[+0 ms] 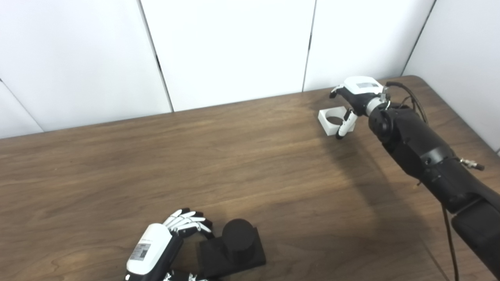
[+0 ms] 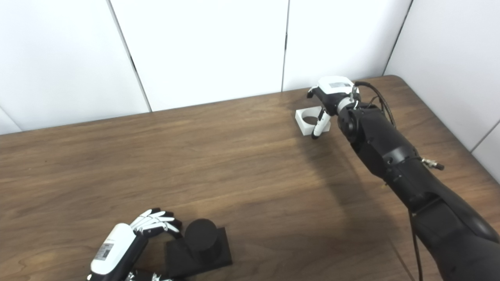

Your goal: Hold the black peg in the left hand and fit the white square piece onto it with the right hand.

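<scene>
The black peg is a short round post that stands on a black square base at the near edge of the table. My left hand is just left of the base, fingers spread by its far left corner, holding nothing. The white square piece, with a round hole in it, lies flat at the far right of the table. My right hand hovers over it, open, fingers curled past its far side and thumb down across its near right corner. Whether the thumb touches it I cannot tell.
The brown wooden table ends at a white panelled wall along the back and at the right. My right forearm stretches along the right side, with a cable hanging under it.
</scene>
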Robot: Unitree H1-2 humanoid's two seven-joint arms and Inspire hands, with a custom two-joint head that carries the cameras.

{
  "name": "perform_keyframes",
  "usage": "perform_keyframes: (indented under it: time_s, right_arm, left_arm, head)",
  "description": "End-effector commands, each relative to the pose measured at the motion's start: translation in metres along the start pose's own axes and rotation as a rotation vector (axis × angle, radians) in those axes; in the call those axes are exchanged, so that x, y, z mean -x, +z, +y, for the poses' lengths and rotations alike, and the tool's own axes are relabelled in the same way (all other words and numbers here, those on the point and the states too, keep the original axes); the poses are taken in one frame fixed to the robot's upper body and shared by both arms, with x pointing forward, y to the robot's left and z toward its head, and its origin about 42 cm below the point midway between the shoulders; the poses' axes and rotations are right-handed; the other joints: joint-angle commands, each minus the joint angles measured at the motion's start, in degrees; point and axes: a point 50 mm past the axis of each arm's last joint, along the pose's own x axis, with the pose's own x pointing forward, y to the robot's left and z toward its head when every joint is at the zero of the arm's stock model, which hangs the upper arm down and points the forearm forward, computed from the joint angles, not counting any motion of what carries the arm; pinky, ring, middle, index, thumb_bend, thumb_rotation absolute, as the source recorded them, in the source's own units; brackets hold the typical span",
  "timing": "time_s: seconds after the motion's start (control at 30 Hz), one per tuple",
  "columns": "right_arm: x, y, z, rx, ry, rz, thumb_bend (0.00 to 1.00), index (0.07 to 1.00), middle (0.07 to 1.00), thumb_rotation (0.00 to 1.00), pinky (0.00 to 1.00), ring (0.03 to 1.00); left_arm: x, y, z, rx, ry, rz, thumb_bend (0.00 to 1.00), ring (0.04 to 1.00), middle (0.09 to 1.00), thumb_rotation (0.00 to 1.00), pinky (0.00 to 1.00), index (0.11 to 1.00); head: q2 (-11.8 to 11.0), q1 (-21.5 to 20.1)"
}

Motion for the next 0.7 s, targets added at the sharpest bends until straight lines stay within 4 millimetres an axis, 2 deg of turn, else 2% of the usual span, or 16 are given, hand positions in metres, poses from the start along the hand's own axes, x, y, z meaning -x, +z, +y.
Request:
perform_keyframes:
  time_s: [0.0, 0.23, 0.27, 0.33, 0.67]
  right_arm:
    - [-0.004, -0.002, -0.027, 0.034, -0.075, -0.016, 0.82, 0.764, 0.860, 0.16, 0.81, 0.901]
    - [-0.003, -0.005, -0.023, 0.065, -0.104, -0.045, 0.80, 0.627, 0.811, 0.11, 0.75, 0.853]
    - [-0.002, -0.005, -0.023, 0.064, -0.107, -0.046, 0.67, 0.562, 0.811, 0.12, 0.75, 0.855]
    - [-0.001, -0.005, -0.022, 0.065, -0.113, -0.050, 0.55, 0.503, 0.803, 0.13, 0.75, 0.851]
    - [0.002, -0.011, -0.017, 0.108, -0.079, -0.058, 0.52, 0.488, 0.790, 0.14, 0.76, 0.860]
  left_arm:
    - [0.005, 0.003, -0.009, -0.006, -0.071, 0.015, 0.52, 0.824, 0.746, 0.05, 0.91, 0.483]
    - [0.005, 0.005, -0.008, -0.005, -0.070, 0.015, 0.52, 0.825, 0.747, 0.05, 0.91, 0.483]
    - [0.005, 0.005, -0.008, -0.005, -0.070, 0.015, 0.52, 0.825, 0.747, 0.05, 0.91, 0.483]
    - [0.004, 0.006, -0.008, -0.006, -0.071, 0.017, 0.52, 0.826, 0.748, 0.05, 0.91, 0.483]
    - [0.004, 0.008, -0.006, -0.004, -0.053, 0.013, 0.52, 0.823, 0.745, 0.05, 0.91, 0.483]
  head:
    - [0.14, 0.05]
    - [0.23, 0.16]
    - [0.27, 0.14]
    - [0.25, 0.17]
    - [0.63, 0.43]
